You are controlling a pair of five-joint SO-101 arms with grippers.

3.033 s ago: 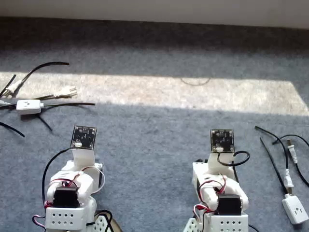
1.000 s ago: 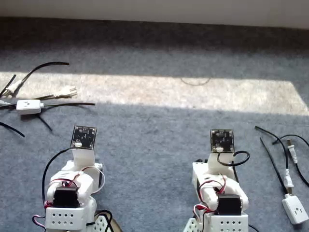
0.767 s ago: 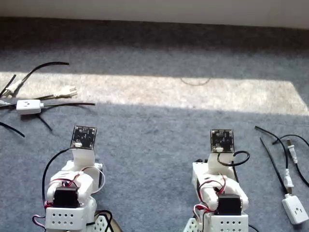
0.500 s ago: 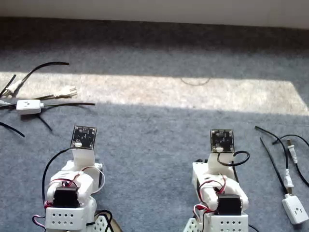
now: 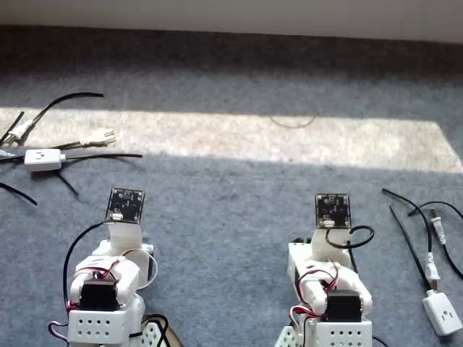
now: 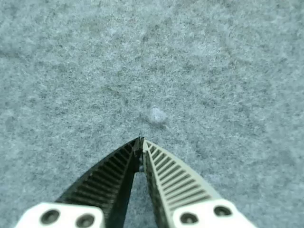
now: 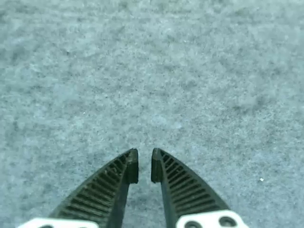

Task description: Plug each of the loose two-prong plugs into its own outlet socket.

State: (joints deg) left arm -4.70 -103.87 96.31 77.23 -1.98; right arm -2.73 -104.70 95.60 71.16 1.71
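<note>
On the left of the carpet a white outlet socket lies on its black cord. A loose white two-prong plug rests just beyond it, and another plug lies near the left edge. At the right edge a second white socket lies with a white plug right against it; whether that plug is inserted I cannot tell. A further plug lies beyond on black cable. Both arms sit folded at the near edge. My left gripper is shut and empty over bare carpet. My right gripper holds nothing, its tips nearly touching.
Black cables loop across the carpet on the right, and more cable trails on the left. A bright sunlit band crosses the middle of the grey carpet. A pale wall base runs along the far side.
</note>
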